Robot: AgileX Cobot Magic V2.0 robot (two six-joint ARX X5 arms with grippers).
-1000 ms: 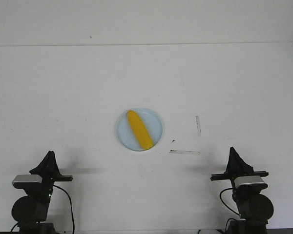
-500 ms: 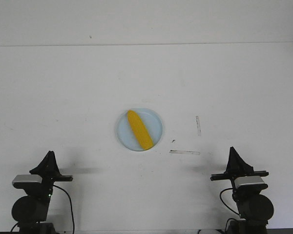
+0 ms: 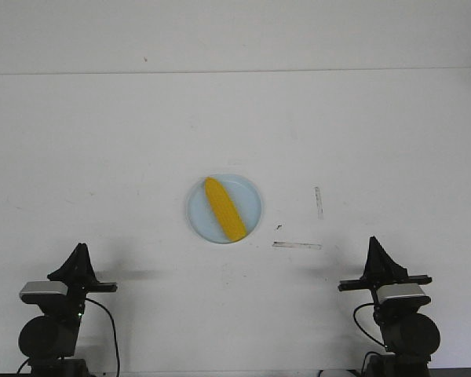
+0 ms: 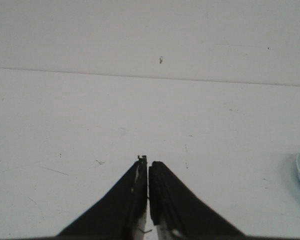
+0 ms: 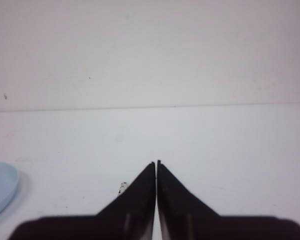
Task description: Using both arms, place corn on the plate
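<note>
diagonally, the corn (image 3: 224, 208) lies inside the plate (image 3: 253, 195).

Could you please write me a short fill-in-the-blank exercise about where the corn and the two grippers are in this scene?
1. The corn lies on the pale blue ____.
2. The left gripper has its jaws ____.
3. The right gripper holds ____.
4. Both grippers sit at the table's ____ edge, apart from the corn.

Missing words: plate; shut; nothing; near
</note>
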